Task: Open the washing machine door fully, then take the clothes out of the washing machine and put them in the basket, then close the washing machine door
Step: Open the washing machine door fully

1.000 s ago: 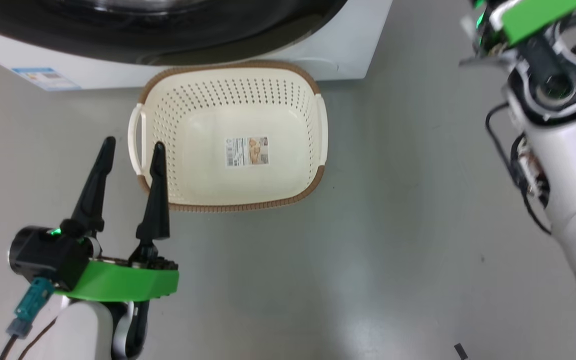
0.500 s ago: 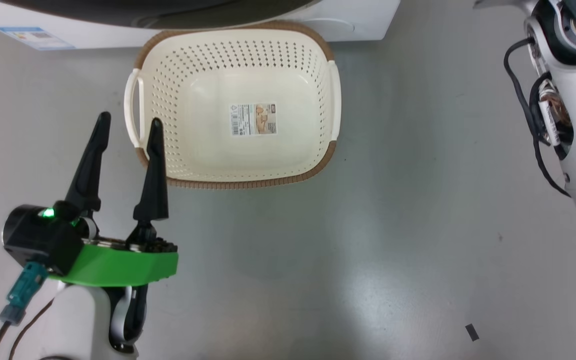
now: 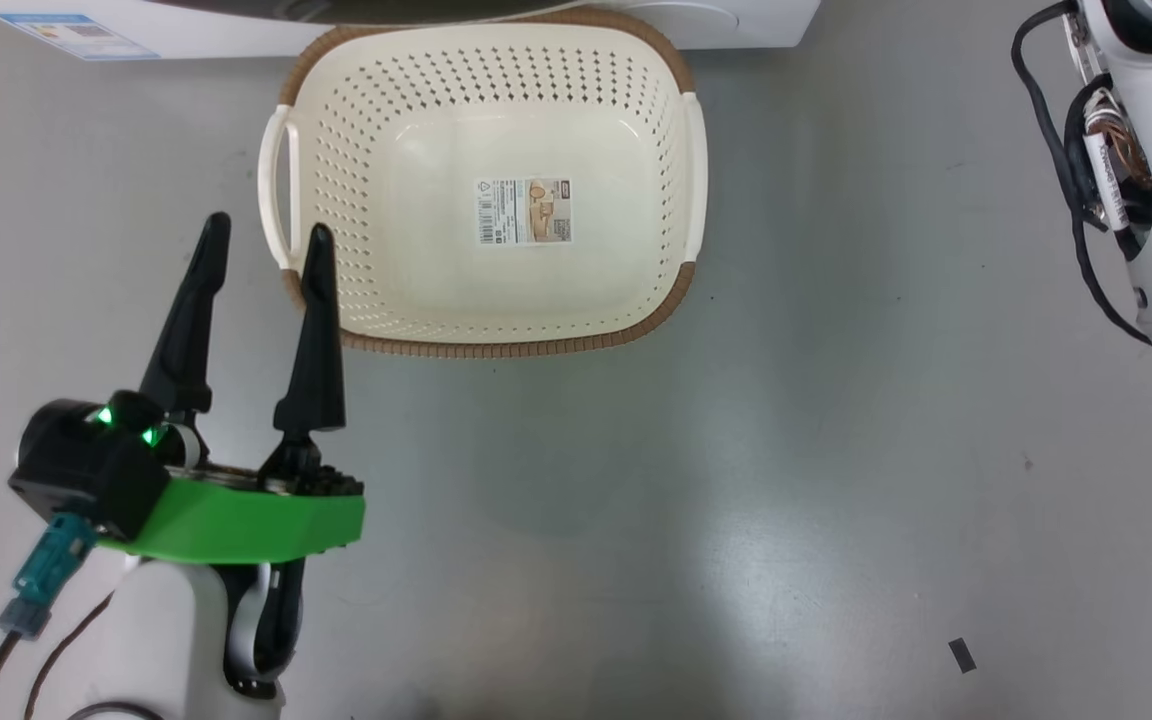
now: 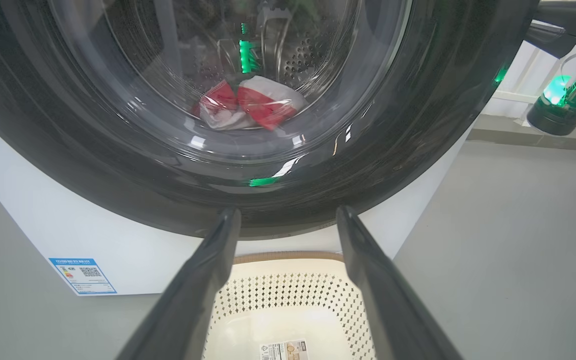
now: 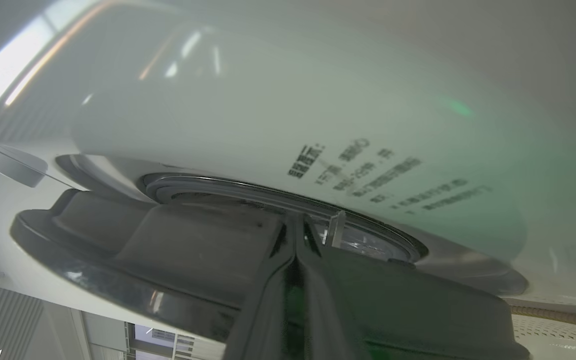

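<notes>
Door: over the washer's mouth, black rim glossy, glass bulging.
Clothes: red and white heap low in the drum, seen through the glass.
Washer: white front, blue label at its lower left corner.
Basket: on the floor just before the washer, below the door, sticker showing on its bottom.
Right end effector: fingers pressed together, tips at the door's edge beside the washer front; whether they touch it I cannot tell.
Left end effector: fingers spread wide, gripping nothing, by the basket's near left corner.
</notes>
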Motion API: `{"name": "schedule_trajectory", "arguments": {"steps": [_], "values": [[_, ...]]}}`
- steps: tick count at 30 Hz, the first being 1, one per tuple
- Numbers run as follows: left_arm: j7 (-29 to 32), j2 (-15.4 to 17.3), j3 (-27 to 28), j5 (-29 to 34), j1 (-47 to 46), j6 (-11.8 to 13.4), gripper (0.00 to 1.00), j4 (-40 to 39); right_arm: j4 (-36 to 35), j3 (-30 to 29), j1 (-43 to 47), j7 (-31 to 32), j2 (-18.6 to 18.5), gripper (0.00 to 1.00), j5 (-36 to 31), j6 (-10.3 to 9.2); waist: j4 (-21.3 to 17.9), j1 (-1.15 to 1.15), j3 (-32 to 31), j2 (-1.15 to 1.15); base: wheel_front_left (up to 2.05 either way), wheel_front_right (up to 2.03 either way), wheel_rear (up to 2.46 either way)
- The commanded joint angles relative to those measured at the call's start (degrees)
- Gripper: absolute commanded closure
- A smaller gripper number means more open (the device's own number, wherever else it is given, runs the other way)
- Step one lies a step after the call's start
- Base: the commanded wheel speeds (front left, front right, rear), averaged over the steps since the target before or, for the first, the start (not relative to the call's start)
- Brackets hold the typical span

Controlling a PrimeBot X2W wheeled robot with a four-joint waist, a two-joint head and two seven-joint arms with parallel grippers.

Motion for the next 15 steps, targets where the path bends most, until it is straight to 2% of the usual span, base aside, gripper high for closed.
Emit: {"name": "schedule_trajectory", "arguments": {"steps": [1, 15], "values": [[-0.43, 1.18, 1.53, -0.60, 0.00, 0.64, 0.00, -1.15, -1.00, 0.60, -1.04, 0.88, 1.66, 1.00, -0.38, -0.02, 0.15, 0.00, -0.02, 0.00, 0.00, 0.00, 0.00], [-0.43, 1.18, 2.92, -0.47, 0.27, 1.25, 0.00, -1.04, 0.89, 3.32, -0.52, 7.20, 1.86, 1.00, -1.09, -0.02, -0.63, 0.00, -2.02, 0.00, 0.00, 0.00, 0.00]]}}
